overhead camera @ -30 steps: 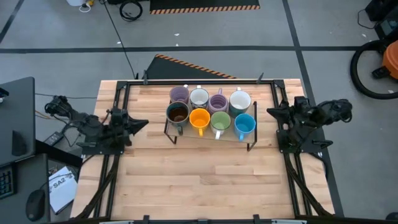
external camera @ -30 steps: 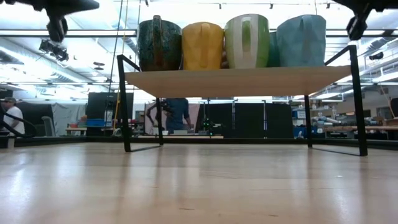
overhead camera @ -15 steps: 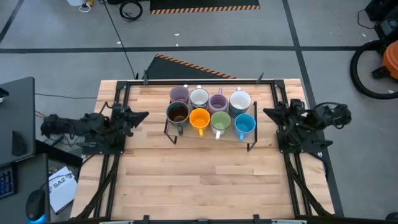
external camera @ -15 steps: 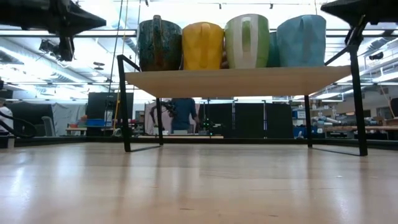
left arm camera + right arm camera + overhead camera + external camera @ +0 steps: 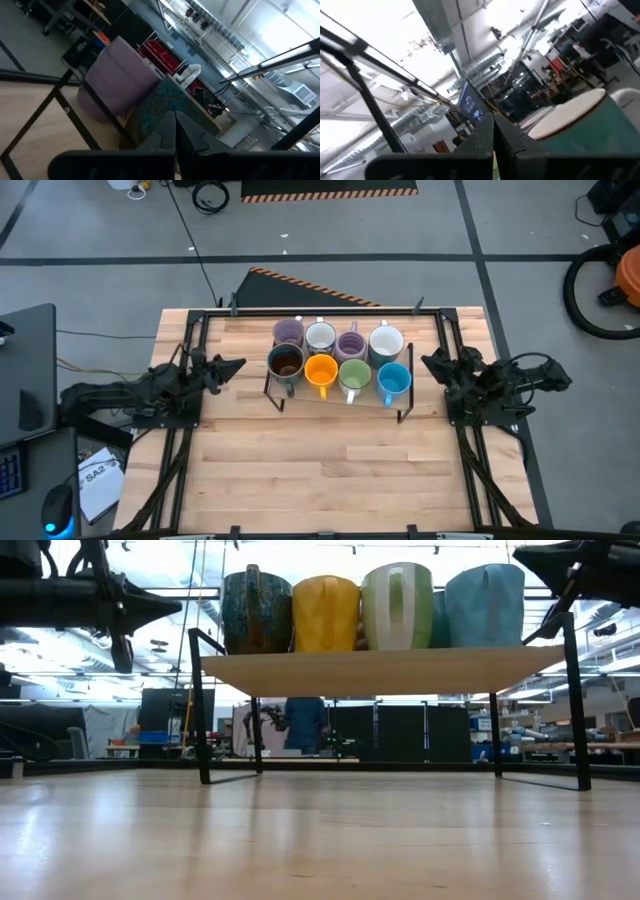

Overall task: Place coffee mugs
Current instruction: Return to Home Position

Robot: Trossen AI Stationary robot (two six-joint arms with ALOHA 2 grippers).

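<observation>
Eight mugs (image 5: pixel 340 360) stand on the shelf (image 5: pixel 380 670), toward the table's (image 5: pixel 330 470) twelve o'clock. The left gripper (image 5: pixel 232 365) at the shelf's nine o'clock and the right gripper (image 5: pixel 430 362) at three are both pinched together and empty. Placing looks done, so I judge the next move is only to park both arms.

Overhead and table-level views share the shelf (image 5: pixel 380 670).

The table (image 5: pixel 320 470) is pale planked wood with a soft sheen, and toward its 12 o'clock edge a smooth matt wooden shelf (image 5: pixel 380 670) on thin black metal legs (image 5: pixel 198 710) carries glossy glazed coffee mugs (image 5: pixel 325 612).
</observation>
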